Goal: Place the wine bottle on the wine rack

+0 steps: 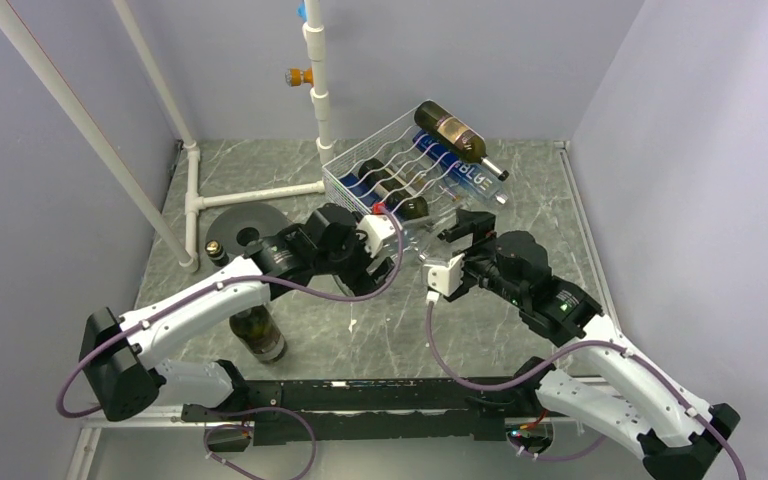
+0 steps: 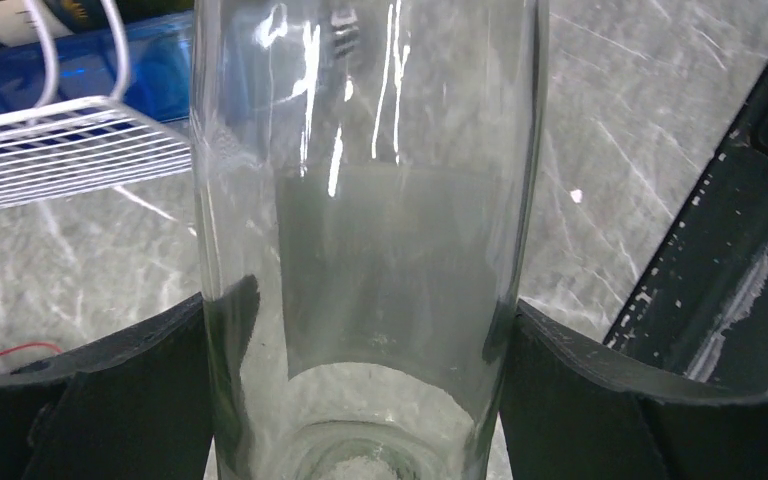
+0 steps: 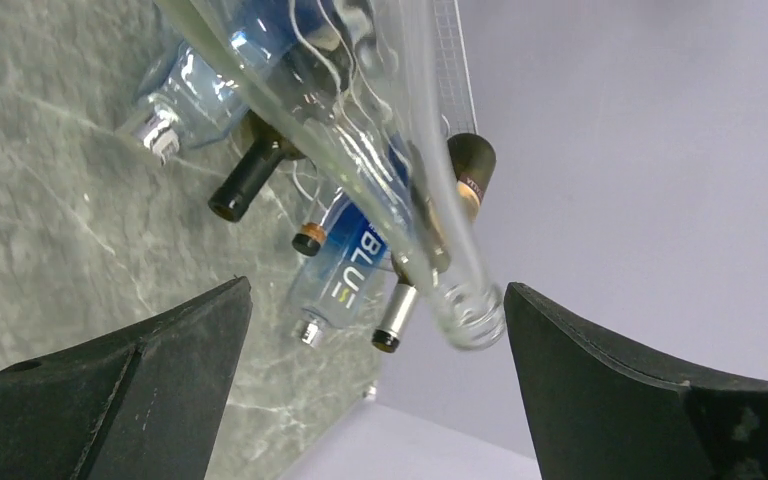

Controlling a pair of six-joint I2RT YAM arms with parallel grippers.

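2 arms (image 1: pixel 200 305): white shells, black joints | cables (image 1: pixel 431 325): purple | pincer fingers (image 3: pixel 110 390): black

Pale lavender walls (image 1: pixel 460 50) on three sides; grey marbled tabletop (image 1: pixel 360 350); white pipe frame (image 1: pixel 318 90).

A clear wine bottle (image 2: pixel 365 200) fills the middle of the view, its sides pressed between the black fingers (image 2: pixel 90 400) of the left gripper (image 2: pixel 360 400). At upper left the white wine rack (image 2: pixel 70 150) sits on the grey marbled table (image 2: pixel 610 150), with something blue behind its wires.
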